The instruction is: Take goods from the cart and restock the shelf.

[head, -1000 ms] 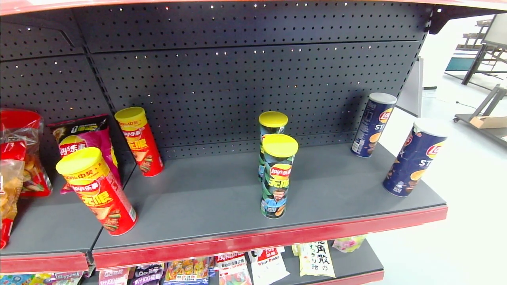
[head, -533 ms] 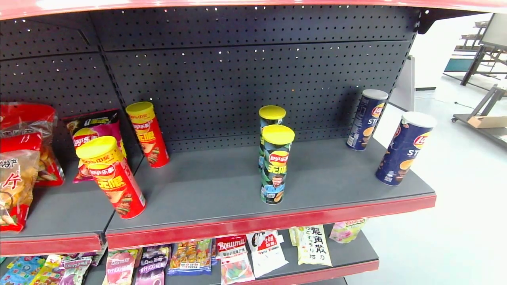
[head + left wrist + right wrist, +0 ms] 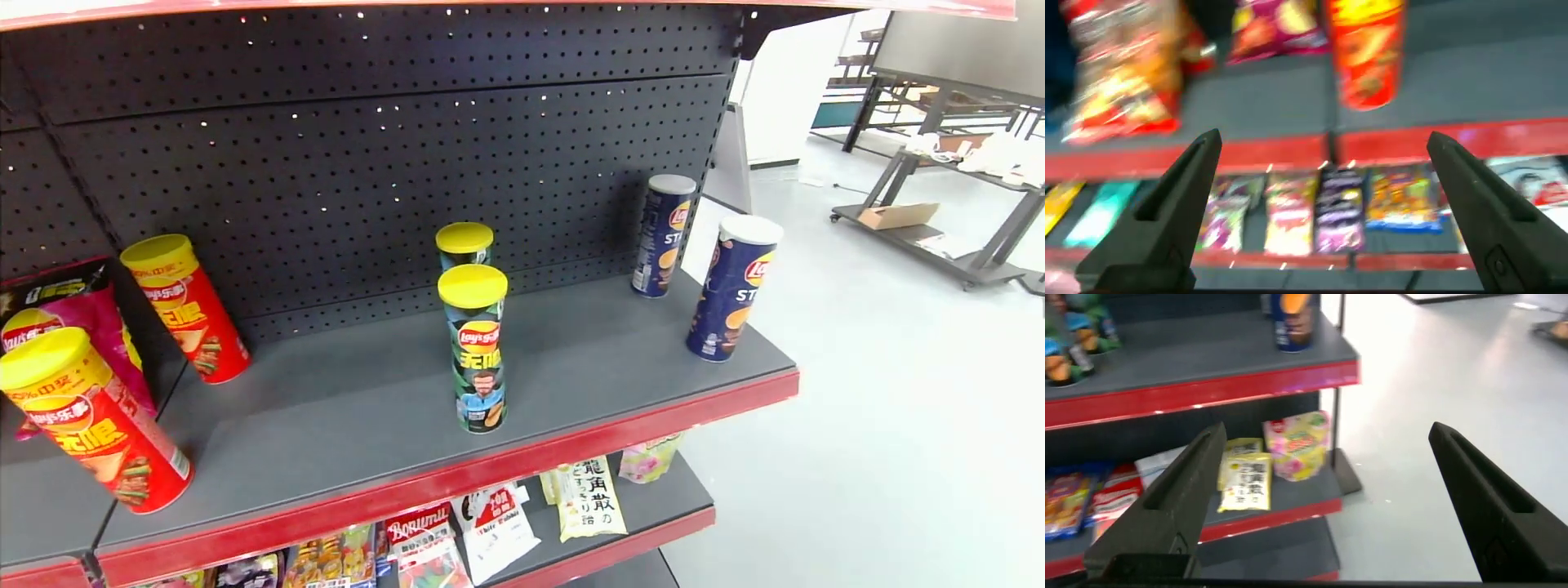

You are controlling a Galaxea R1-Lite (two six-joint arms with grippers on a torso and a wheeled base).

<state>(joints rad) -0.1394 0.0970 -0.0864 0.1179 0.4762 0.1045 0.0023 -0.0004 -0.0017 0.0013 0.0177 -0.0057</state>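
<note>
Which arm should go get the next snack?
Probably right. The right gripper, jaws open and empty, faces the shelf end and open floor, room to turn for goods. The left gripper, also open, faces the red can.

Red-edged shelf (image 3: 531, 459) — bags (image 3: 1286, 216) seemingly multicoloured.

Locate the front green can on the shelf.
In the head view, the front green can stands upright on the shelf near its red edge, before a second green can, between red cans left and blue cans right.
</note>
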